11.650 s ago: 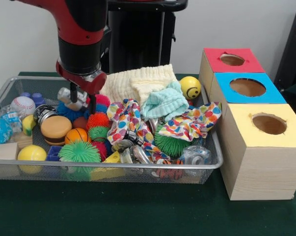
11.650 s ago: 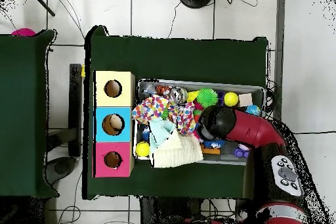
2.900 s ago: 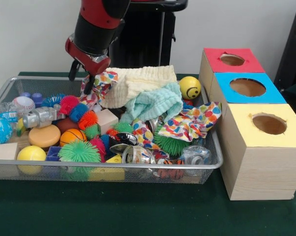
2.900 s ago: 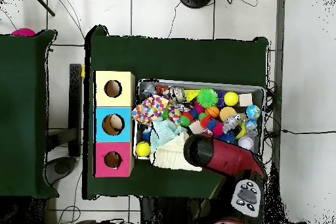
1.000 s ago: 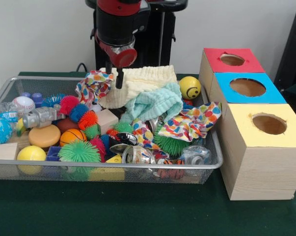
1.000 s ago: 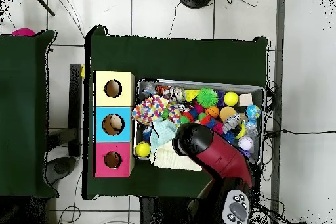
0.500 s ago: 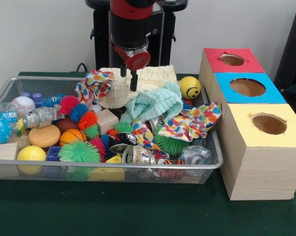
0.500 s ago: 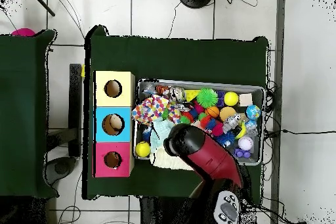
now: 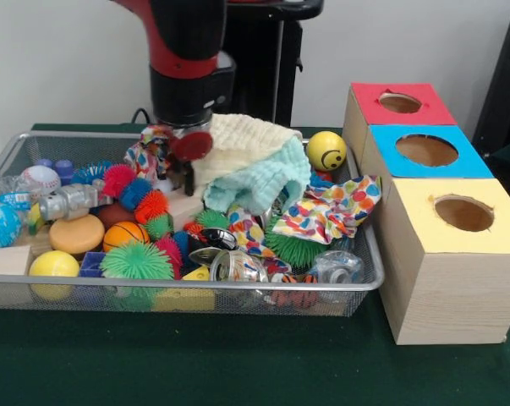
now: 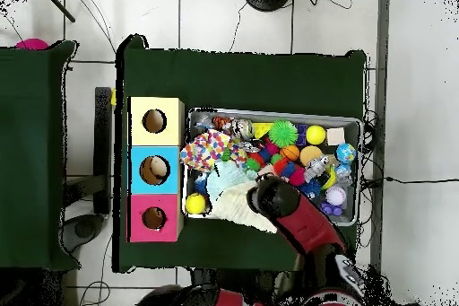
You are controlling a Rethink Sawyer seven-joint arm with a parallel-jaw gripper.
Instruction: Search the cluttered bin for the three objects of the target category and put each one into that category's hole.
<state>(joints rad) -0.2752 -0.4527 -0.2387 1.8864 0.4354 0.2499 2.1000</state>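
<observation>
While arm hangs low over wire bin (image 9: 18,144), gripper (image 9: 183,173) sits among clutter beside polka-dot cloth (image 9: 150,150) and cream towel (image 9: 238,144); finger state cannot tell. Mint cloth (image 9: 259,182) lies against towel. Second polka-dot cloth (image 9: 331,211) drapes near bin's box-side end. 3 boxes beside bin: red (image 9: 403,103), blue (image 9: 426,150), yellow (image 9: 463,213), each with 1 hole on top.

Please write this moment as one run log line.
gripper: low in bin, beside polka-dot cloth | fingers: unclear | holes: nothing entering
</observation>
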